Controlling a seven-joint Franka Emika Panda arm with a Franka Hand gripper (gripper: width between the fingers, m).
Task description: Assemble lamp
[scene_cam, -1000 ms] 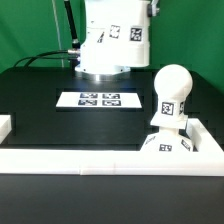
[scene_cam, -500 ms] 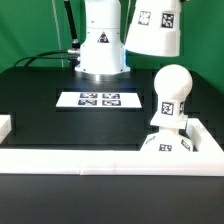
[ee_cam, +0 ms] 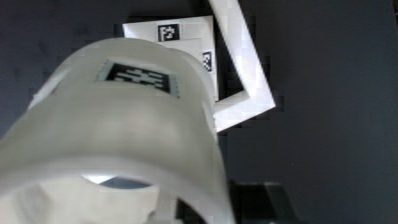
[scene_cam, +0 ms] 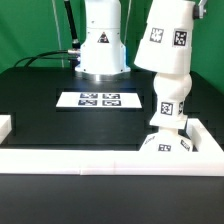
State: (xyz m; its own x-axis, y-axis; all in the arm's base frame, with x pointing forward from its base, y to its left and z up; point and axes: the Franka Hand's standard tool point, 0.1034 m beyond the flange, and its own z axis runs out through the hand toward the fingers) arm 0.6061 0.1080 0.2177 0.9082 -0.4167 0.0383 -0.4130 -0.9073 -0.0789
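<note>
Fitting the shade point(scene_cam: 167, 42): held aloft, tilted, just above the bulb point(scene_cam: 168, 105) standing on the base point(scene_cam: 168, 147) in the corner of the white fence point(scene_cam: 60, 160) at the exterior view's right of the black bench point(scene_cam: 40, 110); end effector in sight at the top of the shade in the exterior view, grip on the shade. Calls next, by the look of it, for righting the shade and lowering it squarely over the bulb. One shade, one bulb, one base, one marker board point(scene_cam: 100, 99).
</note>
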